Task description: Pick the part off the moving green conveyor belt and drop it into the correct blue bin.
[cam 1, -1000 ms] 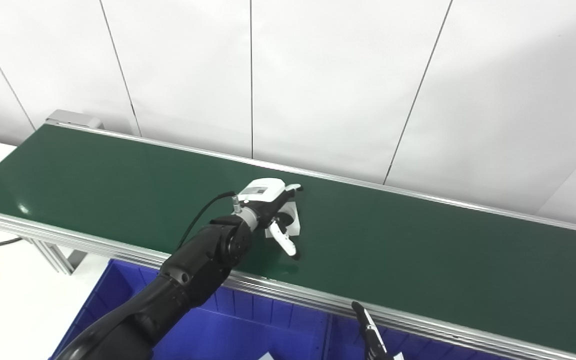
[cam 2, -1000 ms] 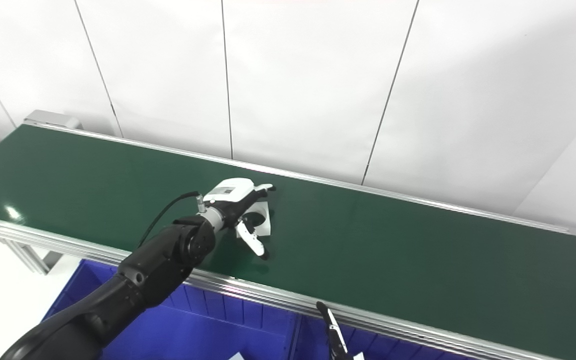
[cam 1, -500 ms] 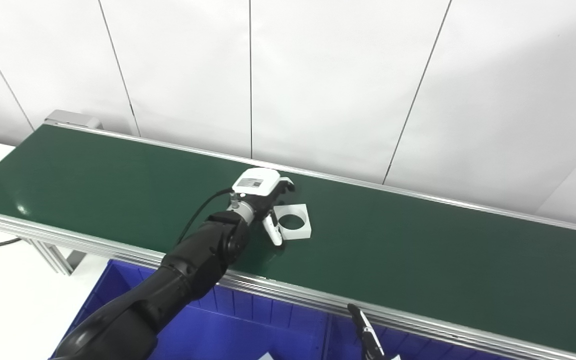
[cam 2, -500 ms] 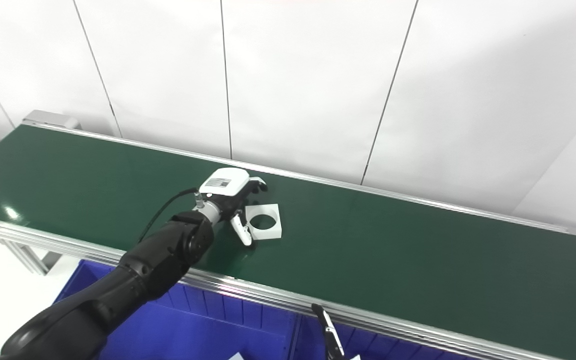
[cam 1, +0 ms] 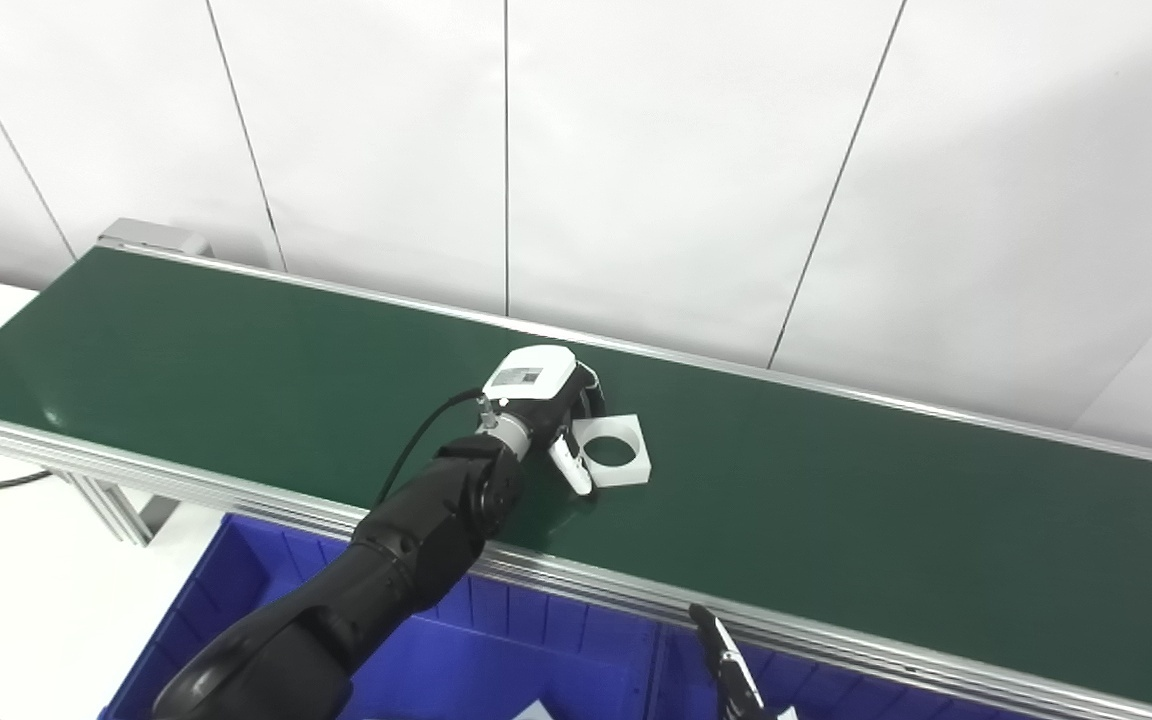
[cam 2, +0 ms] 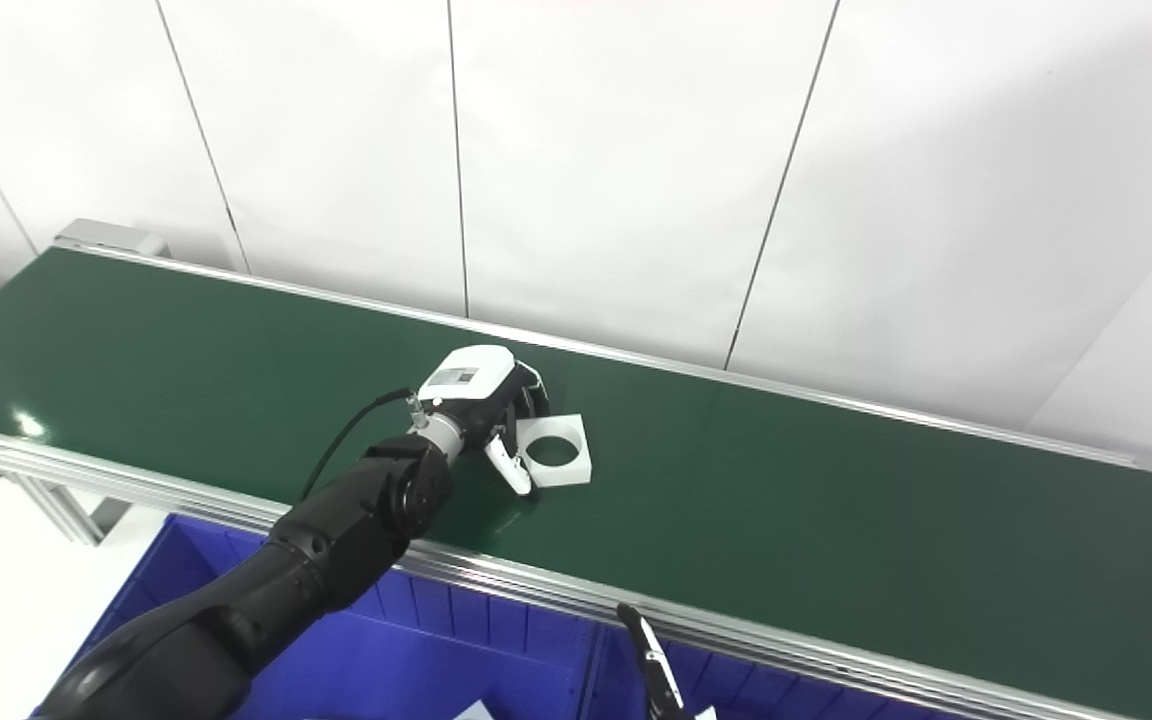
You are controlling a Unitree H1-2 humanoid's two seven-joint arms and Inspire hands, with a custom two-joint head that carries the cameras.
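A flat white square part (cam 1: 641, 462) with a round hole lies on the green conveyor belt (cam 1: 236, 350), about mid-length. My left hand (cam 1: 542, 398) rests on the belt right against the part's left edge. Its thumb (cam 1: 570, 467) lies along the near-left corner and its fingers (cam 1: 591, 385) curl behind the far-left corner. The fingers stand apart and the part stays flat on the belt, not lifted. Of my right hand (cam 1: 728, 670) only one dark finger shows, at the bottom edge over the blue bin (cam 1: 496, 650).
The blue bin runs under the belt's near aluminium rail (cam 1: 636, 600), split by a divider (cam 1: 658, 665). Something white (cam 1: 534, 712) lies in its left compartment. A white wall stands behind the belt, and a white tabletop (cam 1: 6, 590) at lower left.
The part has come out from under my left hand and ridden to the right. The hand followed it, with thumb and fingers drawn closer together. The right finger barely moved.
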